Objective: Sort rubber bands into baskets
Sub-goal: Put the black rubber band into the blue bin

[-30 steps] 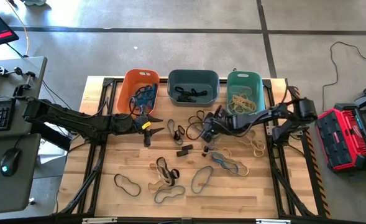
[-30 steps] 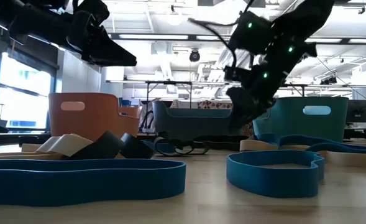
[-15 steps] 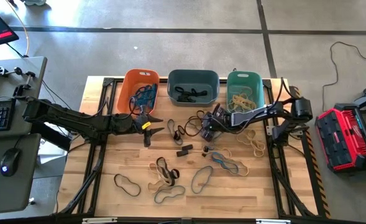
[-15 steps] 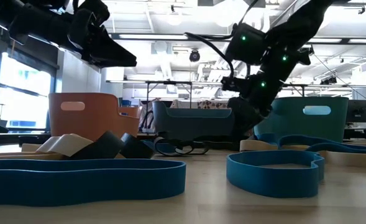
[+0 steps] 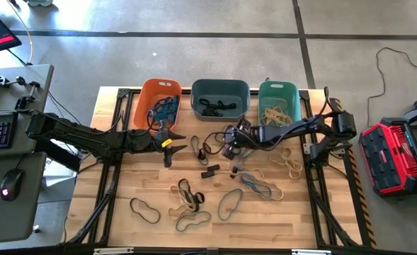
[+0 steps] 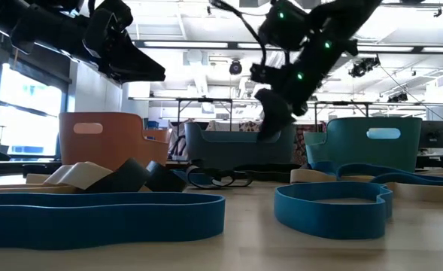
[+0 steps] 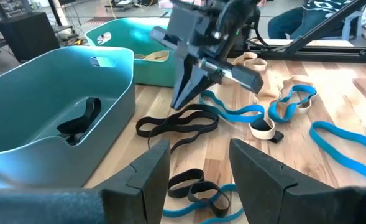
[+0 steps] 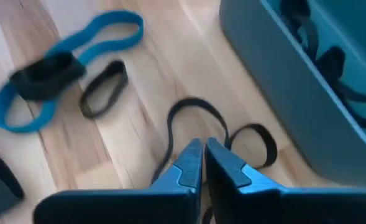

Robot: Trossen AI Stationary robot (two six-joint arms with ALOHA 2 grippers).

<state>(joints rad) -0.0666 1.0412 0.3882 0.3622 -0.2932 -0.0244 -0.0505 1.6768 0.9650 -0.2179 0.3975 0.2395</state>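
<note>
Right claw [image 5: 227,142] hangs low over the wooden tabletop [image 5: 151,190] just in front of the slate-grey basket [image 5: 220,99], its two fingers [image 8: 195,163] pressed together at the tips; a black rubber band [image 8: 192,112] loops out from the fingertips in the right wrist view, so the claw appears to pinch it, though the exact point of contact is hidden behind the tips; the left wrist view shows the same band [image 7: 178,124] lying flat on the wood below the claw's pointed tips. Left claw [image 5: 178,144] hovers in front of the orange basket [image 5: 149,99], fingers spread apart and holding nothing; its own dark fingers [image 7: 146,180] frame the left wrist view with a clear gap between them.

Three baskets stand in a row along the far edge: the orange one holds blue bands [image 5: 163,108]; the slate-grey one holds dark bands [image 5: 216,107]; the teal basket [image 5: 279,99] holds tan bands [image 5: 274,115].

Loose bands are scattered across the tabletop; a blue band [image 5: 254,184] lies toward the right of the middle; tan bands [image 5: 287,164] lie near the right edge; a black band [image 5: 144,210] lies at the near left; a blue-grey band [image 5: 229,203] and a mixed cluster [image 5: 187,196] lie near the front; in the low view a wide blue band [image 6: 332,208] sits close to the camera.
</note>
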